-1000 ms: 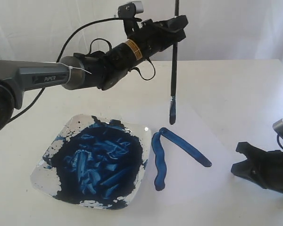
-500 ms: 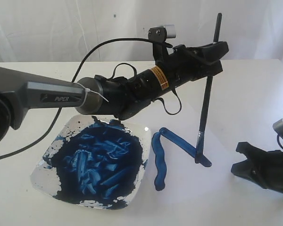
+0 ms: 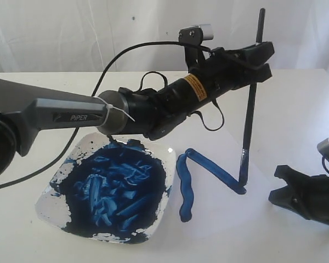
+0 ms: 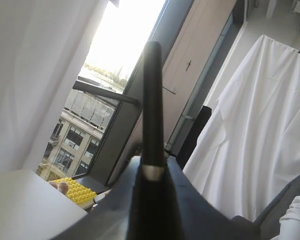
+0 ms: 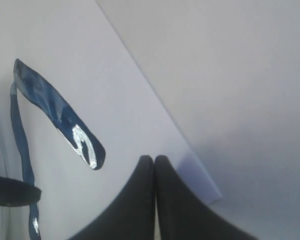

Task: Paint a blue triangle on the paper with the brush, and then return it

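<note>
Your left claw (image 3: 260,59) pinches the brush (image 3: 248,126); beneath it bristles hang above the paper; right claw (image 5: 154,162) pressed together.

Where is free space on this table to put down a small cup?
Bare table lies beyond the brush, toward the curtain; bare paper lies in front of the blue triangle strokes. It is crowded around the dish, strokes and right gripper.
</note>
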